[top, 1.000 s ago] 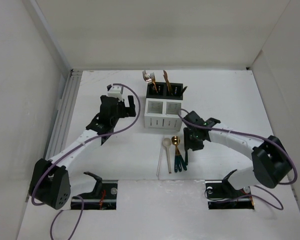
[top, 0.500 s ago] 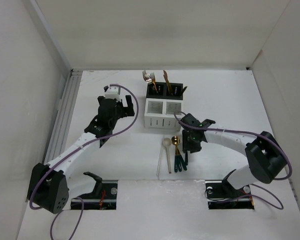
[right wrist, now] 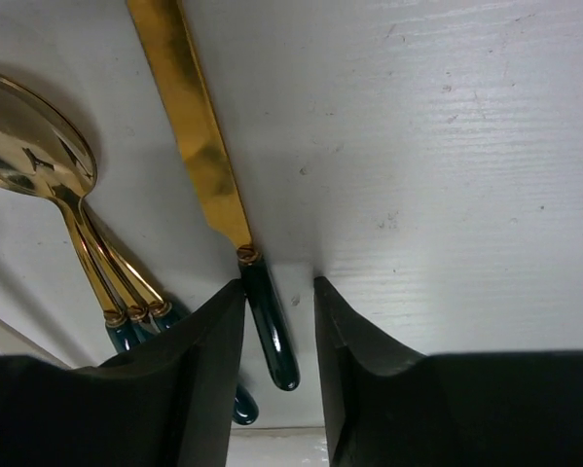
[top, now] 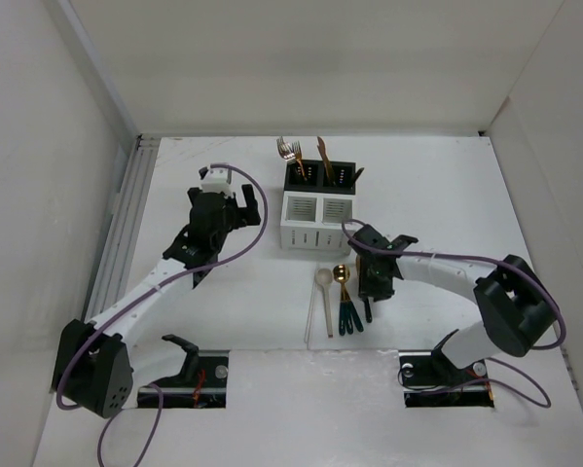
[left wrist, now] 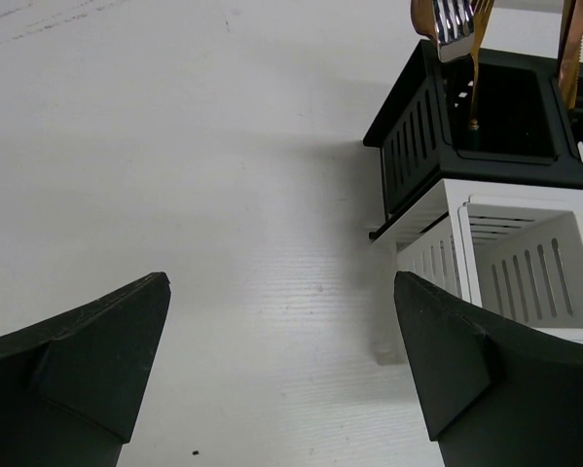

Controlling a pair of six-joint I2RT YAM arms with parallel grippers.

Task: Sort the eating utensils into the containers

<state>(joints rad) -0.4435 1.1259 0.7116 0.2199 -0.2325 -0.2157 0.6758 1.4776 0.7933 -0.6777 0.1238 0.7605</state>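
The black caddy (top: 320, 175) stands at the back and holds silver forks (top: 289, 150) and a copper utensil (top: 323, 156). The white caddy (top: 317, 222) stands in front of it. A cream spoon (top: 324, 282), gold spoons (top: 341, 275) and a gold knife lie below the white caddy. My right gripper (top: 377, 284) is low over the knife. In the right wrist view its open fingers straddle the knife's dark green handle (right wrist: 272, 331); the left finger touches the handle and a gap shows on the right. My left gripper (top: 242, 207) is open and empty, left of the caddies.
A thin pale stick (top: 310, 313) lies left of the cream spoon. Gold spoons with green handles (right wrist: 38, 156) lie right beside the knife blade (right wrist: 199, 136). In the left wrist view the black caddy (left wrist: 466, 126) and white caddy (left wrist: 510, 263) are at the upper right.
My right gripper has shifted a little towards me and lowered onto the knife's green handle. My left gripper has edged slightly to the left.
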